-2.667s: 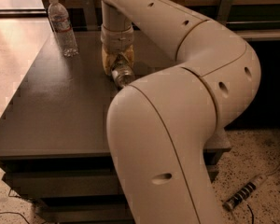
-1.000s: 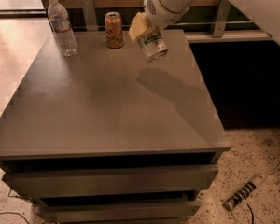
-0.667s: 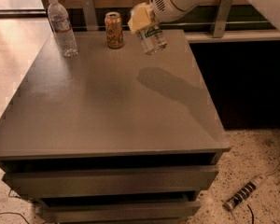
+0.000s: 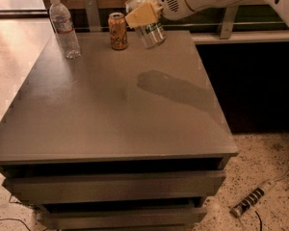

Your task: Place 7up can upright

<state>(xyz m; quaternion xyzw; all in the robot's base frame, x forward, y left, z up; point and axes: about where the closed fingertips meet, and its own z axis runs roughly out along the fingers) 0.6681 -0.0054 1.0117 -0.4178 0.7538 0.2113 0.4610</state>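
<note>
The 7up can [image 4: 151,32] is silvery-white with green marks. It hangs tilted in the air above the far part of the grey table [image 4: 111,109], clear of the top. My gripper [image 4: 142,16] is shut on the 7up can, its tan fingers [image 4: 140,16] clamped around the can's upper part. The white arm comes in from the upper right. The can hangs just right of the orange-brown can [image 4: 118,31].
A clear plastic water bottle [image 4: 64,28] stands at the table's far left corner. The orange-brown can stands upright at the far edge. A power strip [image 4: 250,203] lies on the speckled floor at the lower right. Drawers sit under the table top.
The arm lifted the 7up can off the table and swung up and right. Over the last second the can has drifted slightly up and toward the far edge.
</note>
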